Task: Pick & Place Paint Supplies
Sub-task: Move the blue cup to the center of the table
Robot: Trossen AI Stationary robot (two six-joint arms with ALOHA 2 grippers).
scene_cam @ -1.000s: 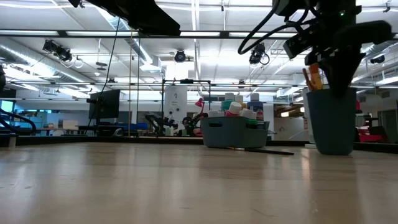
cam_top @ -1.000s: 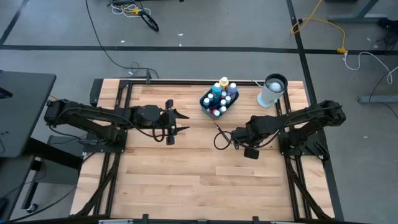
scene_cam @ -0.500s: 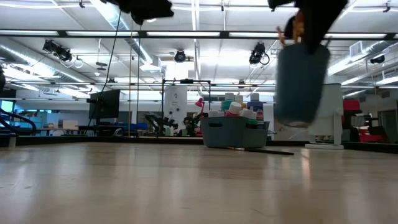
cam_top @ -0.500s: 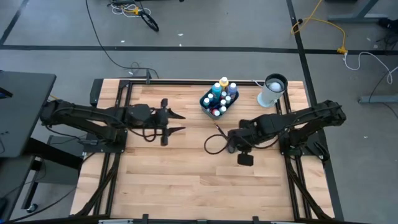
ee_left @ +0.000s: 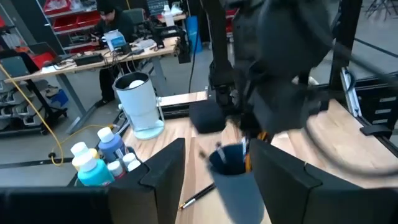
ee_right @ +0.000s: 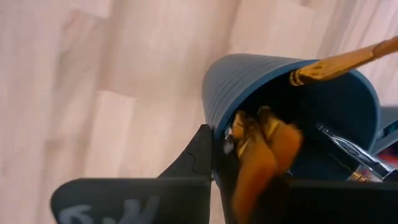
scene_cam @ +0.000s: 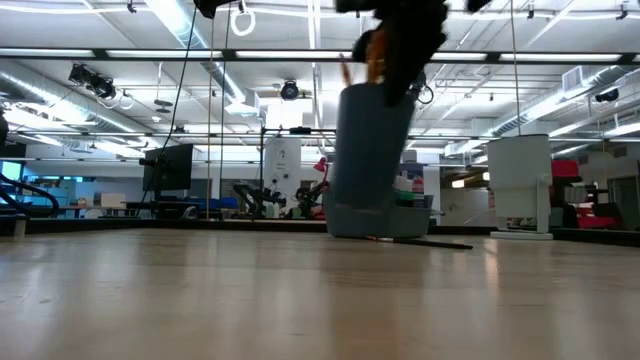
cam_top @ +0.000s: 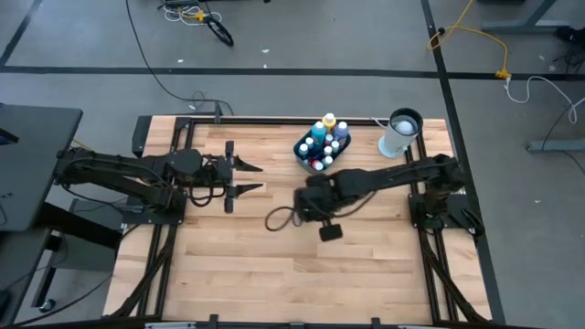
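Two jobs looked mostly finished at that moment, judging by how things lay. My right end effector (cam_top: 308, 203) was clamped on the rim of a dark blue cup (ee_right: 292, 118), one finger inside the wall and one outside, and it held the cup clear of the counter (cam_top: 238, 274), as the low view showed. Several brushes (ee_right: 339, 61) stood inside the cup, just beyond my fingertips, wooden handles leaning against the far wall.

Behind that end effector, toward the counter's back edge, sat the blue bin (cam_top: 304, 146) with the paint bottles (cam_top: 326, 139) packed upright in it. I could see none of the bottles loose on the wood, so I judged that part done. One brush (ee_left: 198, 196) lay flat on the counter between the bin and my right end effector, near the cup but outside it; that one was left to collect.

My left end effector (cam_top: 254, 177) hung over the counter well apart from the right one, its fingers spread and empty, pointing toward the cup. A tall white cylinder (cam_top: 400, 133) stood beyond the bin, far from both.

What remained, as I read it: set the cup down and bring in the stray brush.
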